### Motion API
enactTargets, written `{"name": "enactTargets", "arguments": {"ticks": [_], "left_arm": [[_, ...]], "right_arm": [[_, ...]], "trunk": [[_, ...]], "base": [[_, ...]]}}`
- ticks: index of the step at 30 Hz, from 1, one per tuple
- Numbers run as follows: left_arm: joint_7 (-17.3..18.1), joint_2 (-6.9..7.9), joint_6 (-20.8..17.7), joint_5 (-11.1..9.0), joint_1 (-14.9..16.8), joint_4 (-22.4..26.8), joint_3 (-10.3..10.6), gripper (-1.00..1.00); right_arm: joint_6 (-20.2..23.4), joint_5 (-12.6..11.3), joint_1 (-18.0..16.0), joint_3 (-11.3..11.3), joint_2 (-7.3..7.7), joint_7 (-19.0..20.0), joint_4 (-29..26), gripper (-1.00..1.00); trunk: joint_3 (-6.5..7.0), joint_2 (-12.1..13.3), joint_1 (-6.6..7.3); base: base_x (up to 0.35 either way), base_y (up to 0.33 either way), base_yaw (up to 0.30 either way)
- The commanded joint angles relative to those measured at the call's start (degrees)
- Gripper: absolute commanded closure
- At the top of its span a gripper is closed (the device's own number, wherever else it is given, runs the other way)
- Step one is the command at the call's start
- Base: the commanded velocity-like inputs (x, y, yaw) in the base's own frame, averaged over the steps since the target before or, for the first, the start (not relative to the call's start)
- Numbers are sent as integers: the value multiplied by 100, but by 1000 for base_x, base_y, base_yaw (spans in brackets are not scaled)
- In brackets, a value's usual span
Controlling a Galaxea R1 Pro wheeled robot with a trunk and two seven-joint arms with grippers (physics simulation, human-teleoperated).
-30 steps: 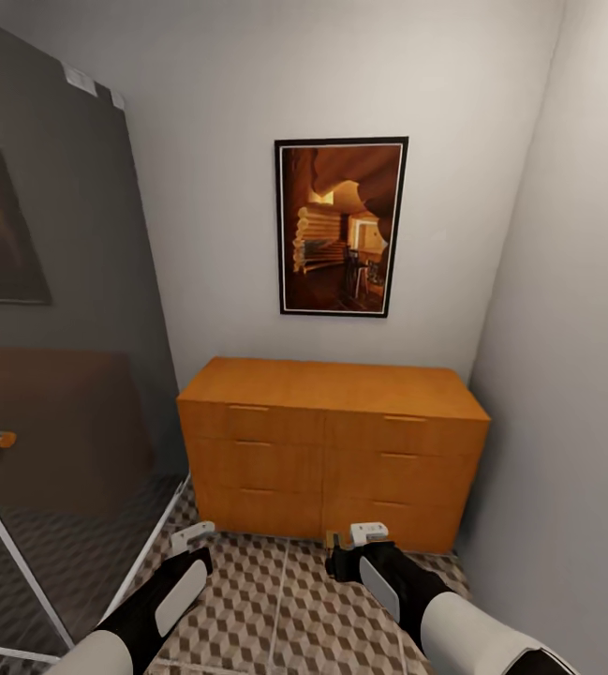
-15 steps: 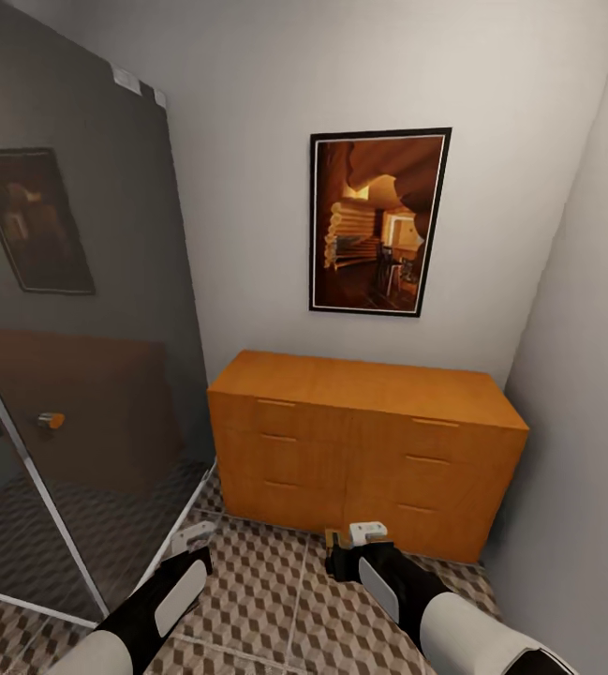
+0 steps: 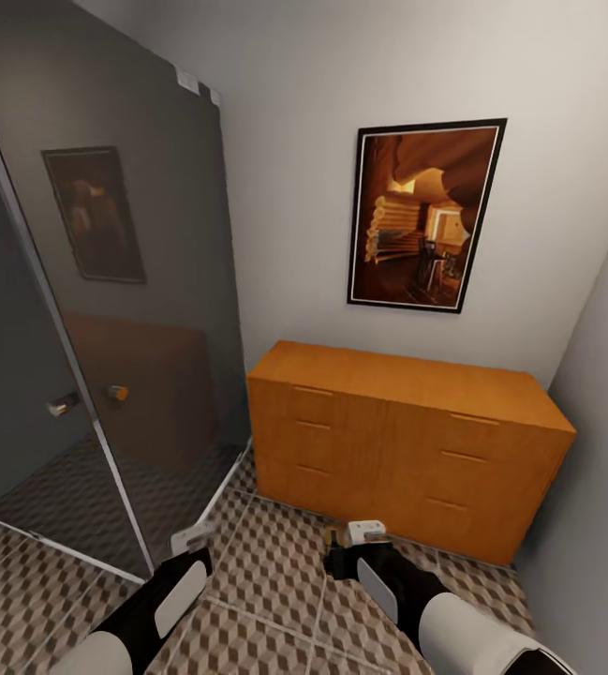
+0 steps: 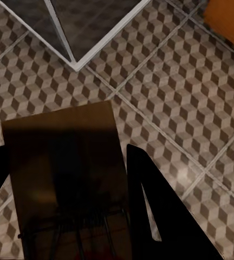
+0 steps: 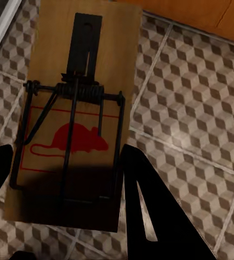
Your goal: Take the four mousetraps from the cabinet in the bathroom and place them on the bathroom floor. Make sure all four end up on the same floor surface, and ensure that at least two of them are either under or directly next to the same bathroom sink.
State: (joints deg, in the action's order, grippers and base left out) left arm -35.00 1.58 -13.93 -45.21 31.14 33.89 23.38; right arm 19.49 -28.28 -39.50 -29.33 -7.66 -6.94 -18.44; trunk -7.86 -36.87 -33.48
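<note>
The orange-brown cabinet (image 3: pixel 407 441) stands against the back wall with all its drawers closed. My right gripper (image 5: pixel 65 157) is shut on a mousetrap (image 5: pixel 76 108), a tan board with a dark spring bar and a red mouse print. It hangs over the cube-pattern bathroom floor (image 5: pixel 198 124). My left gripper (image 4: pixel 68 157) is shut on a second mousetrap (image 4: pixel 65 168), which is in shadow above the floor (image 4: pixel 171 92). In the head view the left gripper (image 3: pixel 191 539) and the right gripper (image 3: pixel 355 539) hover low, just in front of the cabinet.
A dark glass shower enclosure (image 3: pixel 107 309) with a small door knob (image 3: pixel 116 393) stands to the left. Its white base rail (image 4: pixel 103 40) runs across the floor. A framed picture (image 3: pixel 422 216) hangs above the cabinet. A grey wall (image 3: pixel 603 469) closes the right side.
The whole picture has shifted: the camera has turned left, so the cabinet and picture sit further right and more of the shower shows. Both arms hold the same pose.
</note>
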Motion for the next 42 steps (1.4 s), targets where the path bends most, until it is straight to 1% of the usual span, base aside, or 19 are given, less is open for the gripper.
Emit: {"name": "enactTargets", "arguments": {"ticks": [1,8,16,25,31,42], "left_arm": [[-52,9,-41,-6,6,12,45,100],[-51,9,-40,-13,6,12,44,100],[-43,15,-40,-48,6,12,44,100],[-21,17,-43,-65,6,7,37,100],[51,18,-48,-67,6,4,36,100],[71,18,-49,-67,6,3,36,100]], "right_arm": [[20,-83,-5,-45,3,-45,-11,100],[15,-83,-5,-46,-11,-44,-11,100],[11,-87,-4,-52,-21,-44,-9,100],[11,-90,2,-143,-26,-52,-10,100],[8,-90,3,-165,-31,-53,-4,100],[2,-89,24,-196,-33,-53,-8,100]], "trunk": [[-17,-10,0],[-61,-10,0],[-109,-10,0],[-157,-10,0],[-186,-10,0],[-227,-10,0]], "base": [[-210,135,209],[-215,135,209],[-129,166,220],[-31,262,236],[-4,281,243],[0,252,259]]}}
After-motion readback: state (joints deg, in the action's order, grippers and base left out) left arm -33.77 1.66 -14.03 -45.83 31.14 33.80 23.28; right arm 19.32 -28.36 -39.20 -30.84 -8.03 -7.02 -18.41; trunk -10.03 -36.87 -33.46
